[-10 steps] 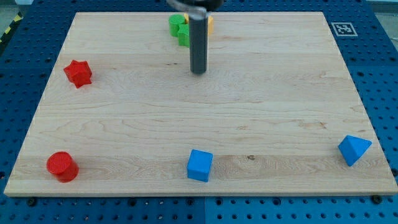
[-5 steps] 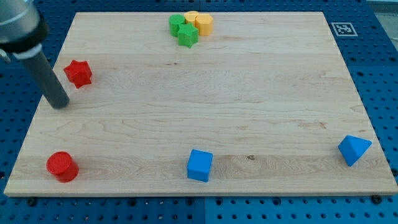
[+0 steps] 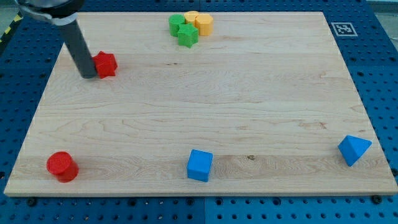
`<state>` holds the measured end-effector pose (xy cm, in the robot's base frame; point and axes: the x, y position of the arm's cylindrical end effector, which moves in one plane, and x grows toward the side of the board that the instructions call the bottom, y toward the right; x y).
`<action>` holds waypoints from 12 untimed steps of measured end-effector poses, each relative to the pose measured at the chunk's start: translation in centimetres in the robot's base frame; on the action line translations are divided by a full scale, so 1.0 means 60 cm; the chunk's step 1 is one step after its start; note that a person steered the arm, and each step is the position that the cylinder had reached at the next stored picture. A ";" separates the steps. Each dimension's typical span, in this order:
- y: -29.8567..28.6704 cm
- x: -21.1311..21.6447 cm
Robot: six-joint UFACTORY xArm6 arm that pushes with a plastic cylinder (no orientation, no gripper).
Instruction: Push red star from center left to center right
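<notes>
- A pale wooden board (image 3: 205, 112) is seen lying on a blue pegboard surface (image 3: 385, 74), with a small black-and-white square marker (image 3: 341, 28) at the board's upper right corner.
- The small red star-shaped block (image 3: 106, 64) is placed in the upper left part of the board, left of centre and well short of the view's right.
- The straight dark rod (image 3: 78, 48) is seen slanting down from the view's top left, and my tip (image 3: 88, 75) is set on the board against the star's left side, touching it or very nearly so.
- No jaws are carried by this arm; only the rod is present, so nothing is gripped, and the star is merely met from the side.
- A tight cluster is found at the top centre: a green block (image 3: 176, 24) of unclear shape, a green star-shaped block (image 3: 187, 37) and two yellow rounded blocks (image 3: 200, 22), all touching or just beside one another.
- A red cylinder (image 3: 62, 166) is located near the bottom left corner.
- A blue cube (image 3: 199, 165) is located at the bottom centre.
- A blue wedge-like block (image 3: 354, 149) is located near the bottom right edge.
</notes>
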<state>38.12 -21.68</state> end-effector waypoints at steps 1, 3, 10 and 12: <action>0.002 -0.045; 0.039 -0.043; 0.334 -0.094; 0.396 -0.053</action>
